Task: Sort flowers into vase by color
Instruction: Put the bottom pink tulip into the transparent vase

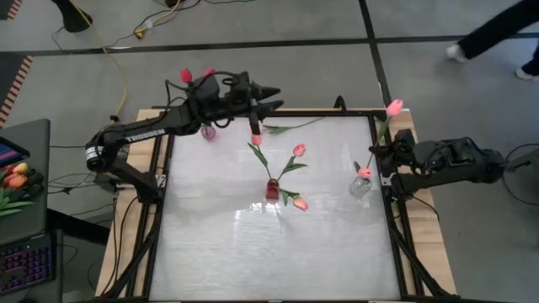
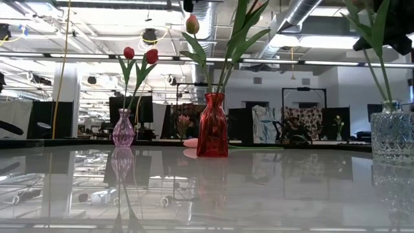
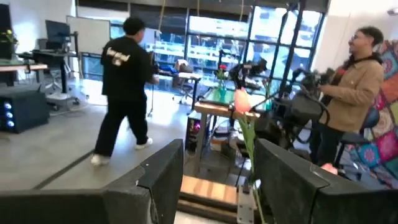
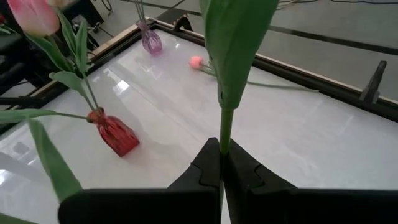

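**Right hand grips a tulip at the clear vase; left hand waits half open**

Your left hand (image 1: 274,95) hangs over the surface's (image 1: 210,244) far edge, left of centre, fingers (image 3: 158,171) half open with nothing between them. Just beside that arm, the purple vase (image 1: 208,131) holds two red tulips (image 1: 186,75). One pink tulip (image 1: 256,138) lies flat along the far edge. The red vase (image 1: 272,189), near the middle, carries several pink tulips (image 1: 299,150). At the right edge, your right hand (image 1: 378,151) is pinched on the green stem (image 4: 225,127) of a pink-headed tulip (image 1: 394,107), just beside the clear vase (image 1: 360,184), which already has one pink tulip (image 1: 364,172) in it.
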Robot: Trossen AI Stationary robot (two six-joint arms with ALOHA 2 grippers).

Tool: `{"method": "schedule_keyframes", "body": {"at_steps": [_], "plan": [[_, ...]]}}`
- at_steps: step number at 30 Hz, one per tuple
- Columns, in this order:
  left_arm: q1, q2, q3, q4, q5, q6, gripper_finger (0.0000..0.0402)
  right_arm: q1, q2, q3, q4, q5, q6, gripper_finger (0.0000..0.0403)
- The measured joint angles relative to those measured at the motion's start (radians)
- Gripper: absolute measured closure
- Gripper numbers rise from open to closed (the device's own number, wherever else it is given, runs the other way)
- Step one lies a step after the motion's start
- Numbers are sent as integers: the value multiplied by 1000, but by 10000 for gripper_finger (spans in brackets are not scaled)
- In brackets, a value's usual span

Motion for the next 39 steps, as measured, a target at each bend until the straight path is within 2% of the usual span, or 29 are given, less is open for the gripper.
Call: {"method": "schedule_keyframes", "body": {"at_steps": [9,21,31,34,39], "plan": [[-8,1,-2,-13,24,-1,214,-1,-4,0,-97,-106,-25,374],[-77,1,-2,-38,33,-5,214,0,-4,-3,-109,-121,-5,363],[-117,2,-2,-89,31,24,214,0,-3,-93,-118,-220,53,356],[-121,2,-2,-97,32,25,214,0,-4,-93,-95,-229,48,355],[-121,2,-2,-102,41,36,214,0,-2,-93,-81,-317,-10,341]]}}
